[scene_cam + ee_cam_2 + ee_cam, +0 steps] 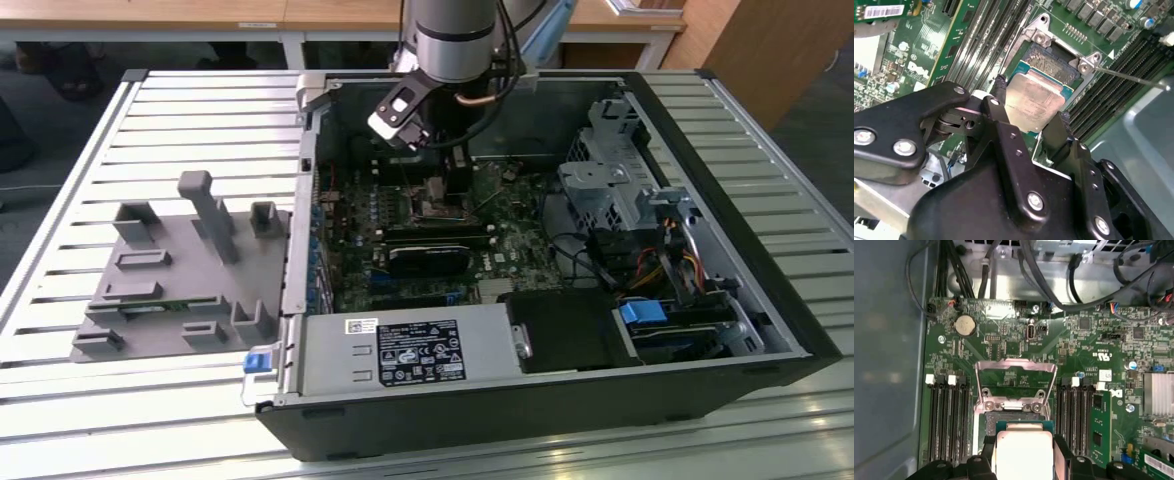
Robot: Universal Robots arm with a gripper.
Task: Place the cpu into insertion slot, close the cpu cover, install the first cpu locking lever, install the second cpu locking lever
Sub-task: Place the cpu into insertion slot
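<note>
My gripper (1032, 104) is shut on the cpu (1040, 95), a flat square chip with a pale silver face, one black finger (1000, 92) on each side. The chip hangs just over the insertion slot (1050, 61), whose dark pin field partly shows beyond the chip's far edge. In the first wrist view the cpu (1024, 452) sits between the fingers, with the insertion slot (1015, 417) right past it. The cpu cover (1016, 369), a silvery frame, stands swung open behind the slot. A thin locking lever (1129, 77) sticks out sideways. In the exterior view the gripper (447, 185) is low inside the computer case.
Memory slots (949, 420) flank the socket on both sides. A long black card (427, 255) lies just in front of it. The power supply (400, 350), the drive cage (614, 180) and cables crowd the case. A grey fixture (187, 270) stands on the slatted table at the exterior view's left.
</note>
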